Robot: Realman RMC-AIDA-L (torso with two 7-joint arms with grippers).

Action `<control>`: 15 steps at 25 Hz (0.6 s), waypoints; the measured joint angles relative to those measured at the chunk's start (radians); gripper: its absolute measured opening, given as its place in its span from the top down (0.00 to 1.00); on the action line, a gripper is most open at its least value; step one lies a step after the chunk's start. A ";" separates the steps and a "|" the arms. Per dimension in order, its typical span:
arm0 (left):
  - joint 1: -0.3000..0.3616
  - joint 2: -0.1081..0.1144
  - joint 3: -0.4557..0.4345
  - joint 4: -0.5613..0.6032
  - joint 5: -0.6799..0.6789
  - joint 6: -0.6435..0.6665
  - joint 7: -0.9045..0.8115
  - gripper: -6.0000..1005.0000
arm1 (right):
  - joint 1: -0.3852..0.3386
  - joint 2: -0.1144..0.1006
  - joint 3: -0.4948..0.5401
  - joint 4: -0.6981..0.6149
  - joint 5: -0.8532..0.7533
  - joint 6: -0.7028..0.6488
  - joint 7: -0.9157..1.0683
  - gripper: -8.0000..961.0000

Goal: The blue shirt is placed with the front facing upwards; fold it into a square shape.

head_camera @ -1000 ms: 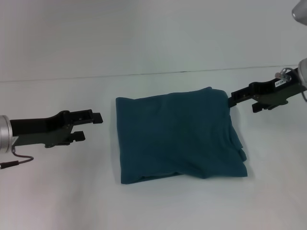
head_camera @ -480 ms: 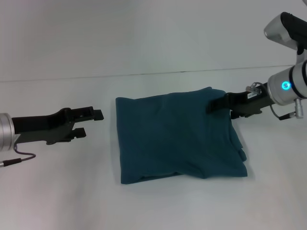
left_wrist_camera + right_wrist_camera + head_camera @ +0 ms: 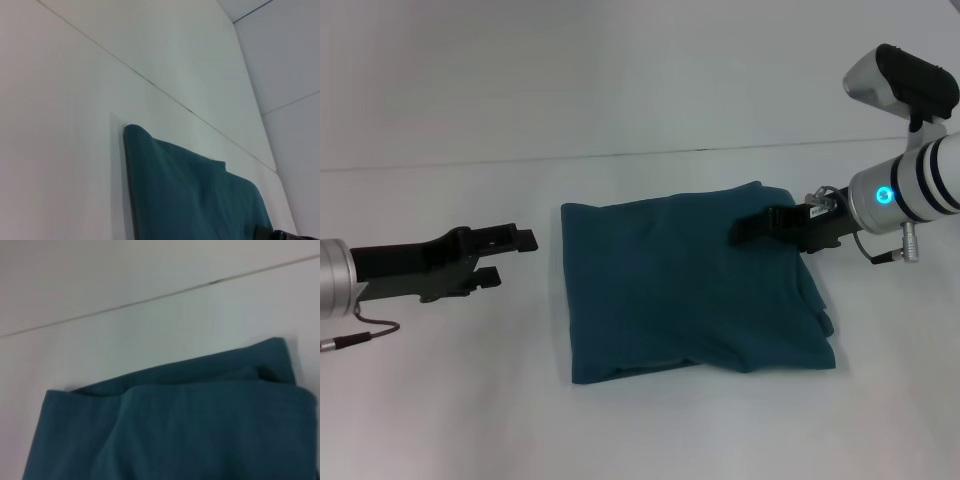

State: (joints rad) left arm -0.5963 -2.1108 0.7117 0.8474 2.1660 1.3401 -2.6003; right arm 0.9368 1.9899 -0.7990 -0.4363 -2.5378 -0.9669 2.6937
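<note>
The dark teal-blue cotton shirt [image 3: 690, 290] lies folded roughly square on the white worktop [image 3: 470, 400] — right claw [image 3: 745, 228] above its far-right corner, grip unclear; left claw [image 3: 512, 257] open, empty, just beside it.

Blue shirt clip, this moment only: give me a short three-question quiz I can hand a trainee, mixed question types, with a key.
1. True or false: the blue shirt lies spread out flat with both sleeves extended.
2. Multiple choice: the right gripper is
A. parked off the table
B. over the shirt's far right corner
C. at the shirt's near left corner
3. Short answer: where is the left gripper relative to the shirt?

Key
1. False: it is already folded into a roughly square bundle on the white table.
2. B
3. Off the shirt on its left side, apart from the cloth, fingers open and pointing toward it.
</note>
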 joint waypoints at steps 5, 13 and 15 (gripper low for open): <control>-0.008 0.001 0.001 -0.029 -0.012 -0.011 0.014 0.12 | -0.010 0.005 0.004 -0.022 0.046 0.004 -0.034 0.20; -0.010 0.003 0.000 -0.042 -0.014 -0.016 0.020 0.12 | -0.013 -0.001 0.003 -0.022 0.048 0.003 -0.024 0.32; -0.013 0.003 0.000 -0.044 -0.015 -0.016 0.020 0.12 | -0.016 -0.004 0.003 -0.022 0.047 0.002 -0.020 0.37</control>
State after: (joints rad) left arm -0.6089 -2.1077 0.7117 0.8039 2.1513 1.3237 -2.5801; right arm 0.9209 1.9862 -0.7962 -0.4587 -2.4904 -0.9649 2.6735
